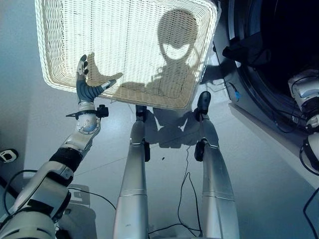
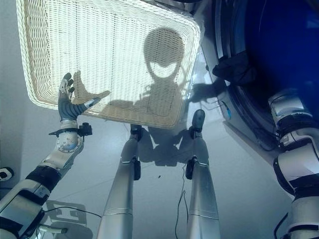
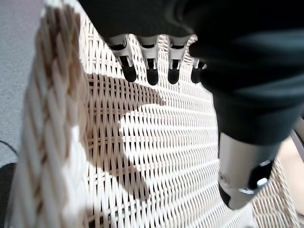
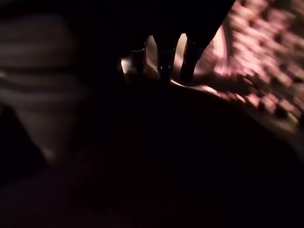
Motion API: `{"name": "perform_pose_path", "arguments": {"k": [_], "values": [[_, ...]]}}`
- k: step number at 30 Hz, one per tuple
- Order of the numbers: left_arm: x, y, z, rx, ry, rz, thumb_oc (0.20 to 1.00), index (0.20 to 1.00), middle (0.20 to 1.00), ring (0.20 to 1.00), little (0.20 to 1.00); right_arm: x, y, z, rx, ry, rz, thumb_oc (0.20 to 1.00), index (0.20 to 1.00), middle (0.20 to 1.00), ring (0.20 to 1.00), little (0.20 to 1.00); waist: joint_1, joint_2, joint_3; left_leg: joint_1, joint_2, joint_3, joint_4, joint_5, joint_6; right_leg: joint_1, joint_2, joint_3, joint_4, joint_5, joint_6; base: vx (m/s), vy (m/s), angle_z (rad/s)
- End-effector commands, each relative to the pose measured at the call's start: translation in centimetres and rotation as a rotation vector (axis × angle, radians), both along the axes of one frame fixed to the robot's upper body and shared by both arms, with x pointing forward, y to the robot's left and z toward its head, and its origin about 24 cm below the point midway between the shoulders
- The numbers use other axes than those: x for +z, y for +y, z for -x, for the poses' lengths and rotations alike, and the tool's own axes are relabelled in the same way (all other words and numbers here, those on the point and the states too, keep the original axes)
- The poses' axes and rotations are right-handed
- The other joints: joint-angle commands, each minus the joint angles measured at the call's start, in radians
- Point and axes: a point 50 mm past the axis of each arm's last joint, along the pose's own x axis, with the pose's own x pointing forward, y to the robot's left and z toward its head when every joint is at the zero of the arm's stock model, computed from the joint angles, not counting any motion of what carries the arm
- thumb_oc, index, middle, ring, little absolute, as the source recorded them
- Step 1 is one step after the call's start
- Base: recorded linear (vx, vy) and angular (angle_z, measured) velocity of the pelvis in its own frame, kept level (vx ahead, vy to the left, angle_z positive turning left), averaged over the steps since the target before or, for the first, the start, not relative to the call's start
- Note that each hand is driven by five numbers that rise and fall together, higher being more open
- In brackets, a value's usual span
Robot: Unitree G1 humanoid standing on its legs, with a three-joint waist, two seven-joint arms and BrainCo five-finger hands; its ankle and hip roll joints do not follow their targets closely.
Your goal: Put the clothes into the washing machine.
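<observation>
A large rectangular cream wicker basket [image 1: 124, 45] sits on the pale grey floor [image 1: 259, 164] at the far left of the scene; its woven bottom is bare, with no garment lying in it. The robot's left hand [image 1: 85, 85] is raised at the basket's near left corner, over the inside of the near rim, fingers straight and loosely spread, thumb held out to the right, holding nothing. The left wrist view confirms it: the dark fingertips [image 3: 152, 76] hang relaxed above the weave without touching it, beside the thick braided rim [image 3: 52, 118]. At the far right stands the washing machine [image 2: 239, 114], its round dark drum opening [image 2: 279, 45] facing the robot. A dark, crumpled piece of clothing [image 2: 234, 68] lies on the left edge of that opening, draped at the door seal, partly in and partly over the rim. The right arm reaches from the near right toward the drum, and the right hand [image 4: 164, 59] shows in its wrist view as dark fingers before the drum's lit perforated wall [image 4: 266, 71]; whether those fingers are spread, curled or holding cloth cannot be told in that darkness.
</observation>
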Motion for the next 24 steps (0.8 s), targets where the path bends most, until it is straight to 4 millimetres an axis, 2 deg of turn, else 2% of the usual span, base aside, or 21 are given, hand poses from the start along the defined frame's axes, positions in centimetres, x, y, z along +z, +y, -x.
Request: {"name": "perform_pose_path", "arguments": {"k": [1,13,19,24], "values": [[0.8,0.7,0.2,0.021,-0.06,0.079,1.0,1.0,1.0,1.0,1.0,7.6,-3.9,6.1,-0.237,-0.187,0.296,1.0,1.0,1.0,1.0,1.0,0.01,0.02,-0.01,0.047,-0.074,0.014,-0.036,-0.025,0.088,0.057,0.105,-0.098,0.074,-0.086,0.021,0.0,0.0,0.0],[0.8,-0.2,0.2,0.031,-0.089,0.1,1.0,1.0,1.0,1.0,1.0,3.3,-0.3,4.2,-0.057,-0.33,0.434,1.0,1.0,1.0,1.0,1.0,-0.02,0.019,-0.01,0.032,-0.071,0.038,-0.032,-0.033,0.088,0.036,0.104,-0.09,0.077,-0.087,0.033,0.0,0.0,0.0],[0.5,-0.7,0.2,0.036,-0.097,0.111,1.0,1.0,1.0,1.0,1.0,2.3,1.3,3.8,0.036,-0.381,0.464,1.0,1.0,1.0,1.0,1.0,-0.029,0.02,-0.01,0.036,-0.071,0.046,-0.037,-0.033,0.087,0.034,0.104,-0.085,0.072,-0.085,0.036,0.0,0.0,0.0],[0.2,-1.3,0.3,0.043,-0.107,0.123,1.0,1.0,1.0,1.0,1.0,1.3,4.1,3.6,0.184,-0.425,0.501,1.0,1.0,1.0,1.0,1.0,-0.04,0.02,-0.01,0.042,-0.07,0.054,-0.043,-0.032,0.087,0.033,0.105,-0.079,0.072,-0.085,0.039,0.0,0.0,0.0]]}}
